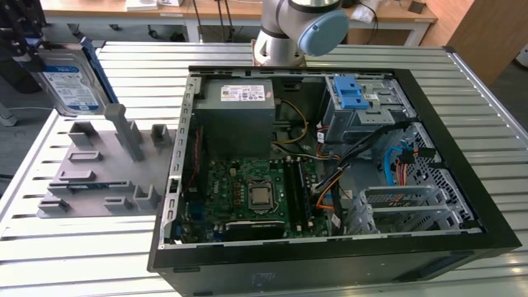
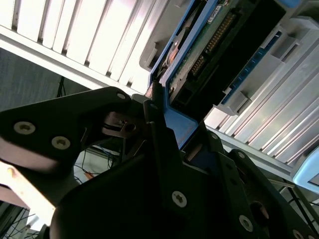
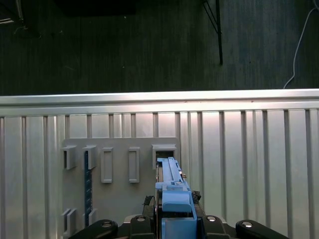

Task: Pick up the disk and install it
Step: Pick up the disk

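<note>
The disk (image 1: pixel 71 81) is a silver hard drive with a white-and-blue label and a blue bracket. It hangs upright in the air above the grey holder block (image 1: pixel 99 170), at the exterior view's left. My gripper (image 1: pixel 33 57) is shut on its edge. In the first wrist view the disk's blue bracket (image 3: pixel 172 191) sticks out from between the gripper (image 3: pixel 174 219) fingers, over a slot of the holder block (image 3: pixel 119 164). In the second wrist view the disk's circuit-board side (image 2: pixel 212 42) shows, with the gripper (image 2: pixel 158 117) clamped on the blue bracket.
An open computer case (image 1: pixel 462 204) lies flat on the slatted metal table (image 1: pixel 140 62). Inside are a grey power supply (image 1: pixel 239 114), a motherboard (image 1: pixel 251 192) and a drive cage with blue latches (image 1: pixel 355 96). The arm's base (image 1: pixel 289 31) stands behind the case.
</note>
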`<state>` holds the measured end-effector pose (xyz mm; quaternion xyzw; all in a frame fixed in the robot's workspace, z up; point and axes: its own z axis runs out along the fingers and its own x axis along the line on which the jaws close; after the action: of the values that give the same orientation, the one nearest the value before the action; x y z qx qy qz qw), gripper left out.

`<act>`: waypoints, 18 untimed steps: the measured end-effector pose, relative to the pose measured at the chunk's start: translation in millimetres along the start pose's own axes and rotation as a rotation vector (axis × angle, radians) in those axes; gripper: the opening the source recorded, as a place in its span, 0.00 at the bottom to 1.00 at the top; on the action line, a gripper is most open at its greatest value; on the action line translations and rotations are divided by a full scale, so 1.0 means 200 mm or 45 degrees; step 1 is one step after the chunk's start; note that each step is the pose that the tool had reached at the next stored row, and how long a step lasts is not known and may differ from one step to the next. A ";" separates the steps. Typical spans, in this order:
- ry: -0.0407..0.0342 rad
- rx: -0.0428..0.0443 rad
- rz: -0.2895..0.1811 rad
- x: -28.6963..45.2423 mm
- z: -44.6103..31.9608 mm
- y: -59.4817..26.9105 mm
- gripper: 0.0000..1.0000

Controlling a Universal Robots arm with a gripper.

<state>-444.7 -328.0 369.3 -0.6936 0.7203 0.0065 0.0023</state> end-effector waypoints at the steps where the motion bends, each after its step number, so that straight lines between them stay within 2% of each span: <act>1: 0.0000 0.000 0.000 0.000 -0.003 0.000 0.36; 18: 0.0000 0.000 0.000 -0.001 -0.056 0.000 0.36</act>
<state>-444.7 -328.0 380.5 -0.6936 0.7204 0.0065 0.0023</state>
